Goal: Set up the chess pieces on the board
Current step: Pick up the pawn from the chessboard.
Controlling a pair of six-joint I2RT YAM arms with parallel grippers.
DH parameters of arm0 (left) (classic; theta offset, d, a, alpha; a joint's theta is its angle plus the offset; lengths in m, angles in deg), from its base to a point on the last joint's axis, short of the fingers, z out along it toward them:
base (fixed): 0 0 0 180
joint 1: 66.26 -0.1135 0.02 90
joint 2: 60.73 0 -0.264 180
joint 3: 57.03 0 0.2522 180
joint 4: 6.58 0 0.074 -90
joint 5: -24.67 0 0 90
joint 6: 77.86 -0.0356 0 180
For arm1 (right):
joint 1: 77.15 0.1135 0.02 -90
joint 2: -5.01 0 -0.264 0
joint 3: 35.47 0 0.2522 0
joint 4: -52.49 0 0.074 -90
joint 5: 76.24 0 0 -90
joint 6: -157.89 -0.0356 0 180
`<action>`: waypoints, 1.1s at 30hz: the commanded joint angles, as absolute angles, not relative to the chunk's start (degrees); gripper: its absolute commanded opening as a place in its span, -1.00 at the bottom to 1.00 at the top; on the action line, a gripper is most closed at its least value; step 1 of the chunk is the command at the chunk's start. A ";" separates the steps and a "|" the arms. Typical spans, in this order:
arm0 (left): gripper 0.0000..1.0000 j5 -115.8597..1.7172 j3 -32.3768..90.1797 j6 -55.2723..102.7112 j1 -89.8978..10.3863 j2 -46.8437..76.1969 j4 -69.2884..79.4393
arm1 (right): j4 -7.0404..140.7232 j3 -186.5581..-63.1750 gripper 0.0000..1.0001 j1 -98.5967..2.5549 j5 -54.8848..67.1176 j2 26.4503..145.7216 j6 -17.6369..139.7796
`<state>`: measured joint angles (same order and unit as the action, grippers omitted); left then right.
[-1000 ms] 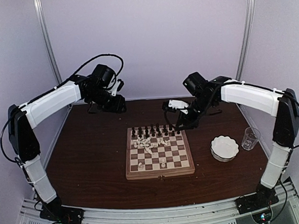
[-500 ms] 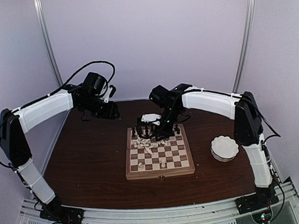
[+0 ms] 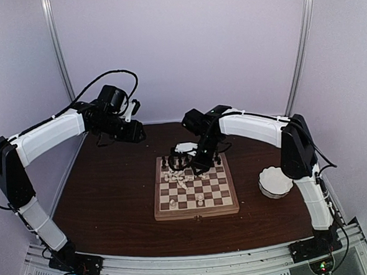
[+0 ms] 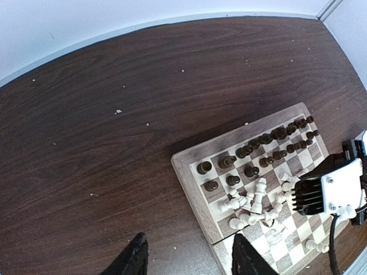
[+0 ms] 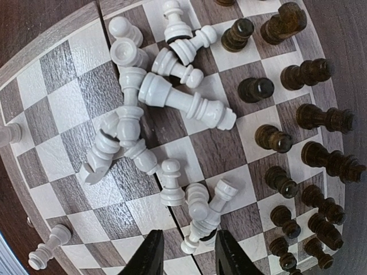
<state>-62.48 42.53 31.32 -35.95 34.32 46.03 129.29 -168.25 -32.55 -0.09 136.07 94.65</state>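
The board (image 3: 197,212) lies mid-table. Dark chess pieces (image 3: 172,160) stand in its two far rows, which run down the right of the right wrist view (image 5: 304,149). Several white pieces (image 5: 172,97) lie toppled in a heap (image 3: 179,175) just in front of them. Two white pieces (image 3: 172,203) stand on the near row. My right gripper (image 5: 189,258) hangs open low over the heap, with a fallen white pawn (image 5: 200,232) lying between its fingertips. My left gripper (image 4: 190,263) is open and empty, above the table by the board's far-left corner (image 4: 186,177).
A white scalloped bowl (image 3: 275,182) sits on the table to the right of the board, next to the right arm's upright link. Bare dark wooden tabletop (image 4: 114,114) stretches left of and behind the board. The back and side walls close in the table.
The right arm has swung left from the board's far-right corner, and its gripper now sits over the white heap. The left arm has pulled slightly back and to the left.
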 commanded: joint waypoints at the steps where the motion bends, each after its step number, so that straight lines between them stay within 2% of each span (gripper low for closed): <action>1: 0.01 -61.07 42.29 31.72 -36.54 33.06 43.66 | 129.63 -170.39 -0.34 -32.68 1.78 137.89 93.65; 16: 0.01 -60.00 42.25 31.83 -36.54 33.84 43.66 | 130.04 -173.86 -0.40 -32.69 1.81 140.91 92.77; 25: 0.01 -59.35 42.30 31.92 -36.49 34.08 43.70 | 130.76 -174.48 -0.71 -32.68 1.06 141.35 92.67; 33: 0.01 -59.08 42.34 31.92 -36.54 34.16 43.66 | 130.87 -174.48 -0.65 -32.68 1.01 141.57 92.58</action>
